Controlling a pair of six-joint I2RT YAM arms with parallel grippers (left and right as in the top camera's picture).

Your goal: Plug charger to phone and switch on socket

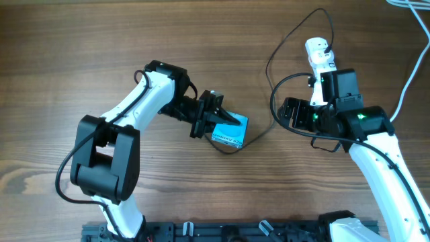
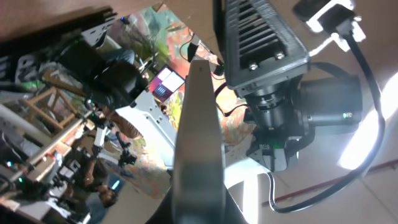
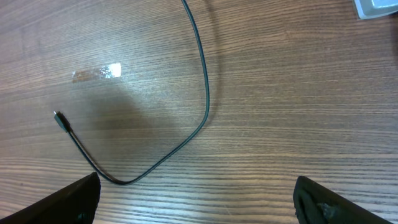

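My left gripper (image 1: 224, 119) is shut on the phone (image 1: 230, 132), whose teal-blue screen faces up and tilts toward the table's middle. In the left wrist view the phone (image 2: 199, 137) is a grey slab seen edge-on between the jaws. The charger (image 1: 270, 101), a thin black cable, loops from the socket (image 1: 320, 56) down to the phone's near edge. In the right wrist view the charger (image 3: 205, 106) curves across the wood, its connector tip (image 3: 60, 119) lying free at the left. My right gripper (image 3: 199, 202) hangs open above it, close to the socket.
The socket's thick white cord (image 1: 410, 74) runs off at the far right. A corner of the socket (image 3: 376, 7) shows at the top right of the right wrist view. The left wrist view looks across at my right arm (image 2: 273, 50).
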